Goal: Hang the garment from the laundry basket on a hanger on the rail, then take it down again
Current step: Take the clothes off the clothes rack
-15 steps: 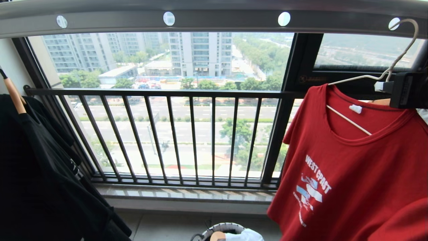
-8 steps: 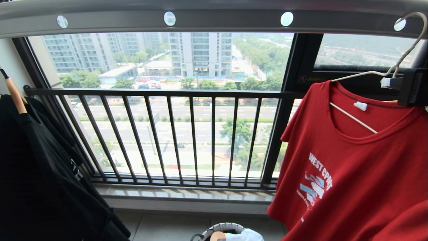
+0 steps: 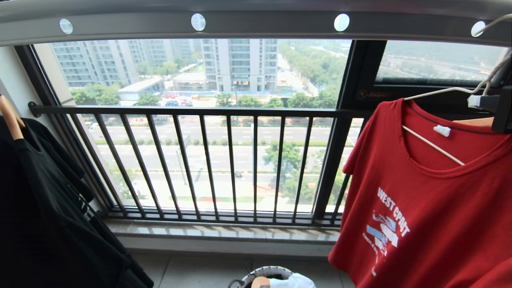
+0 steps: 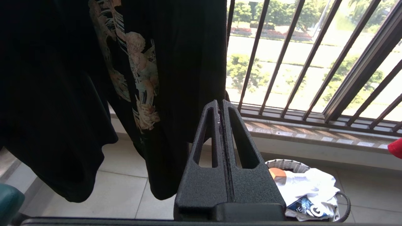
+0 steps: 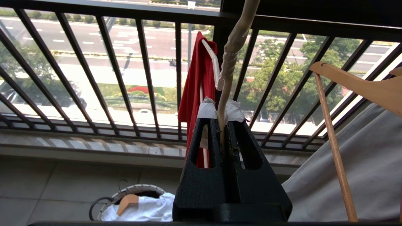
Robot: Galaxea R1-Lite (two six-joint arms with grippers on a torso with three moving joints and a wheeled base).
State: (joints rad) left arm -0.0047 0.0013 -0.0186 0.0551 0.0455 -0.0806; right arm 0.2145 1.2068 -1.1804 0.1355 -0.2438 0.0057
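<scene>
the red short-sleeved t-shirt [image 3: 424, 208] with a white and light-blue "west coast" print fills the lower right of the head view, draped on the thin whitish wire hanger [image 3: 434, 147]. the right gripper [image 5: 223, 131] has its black fingers pinched on the hanger's twisted neck at the right edge, below the wide grey metal rail [image 3: 256, 24] with round white holes across the top. the small round laundry basket [image 3: 272, 278] with a white-and-black woven rim sits at bottom centre, holding white cloth. the left gripper [image 4: 221, 108], pressed together and empty, hangs beside a black t-shirt [image 3: 48, 208] at far left.
</scene>
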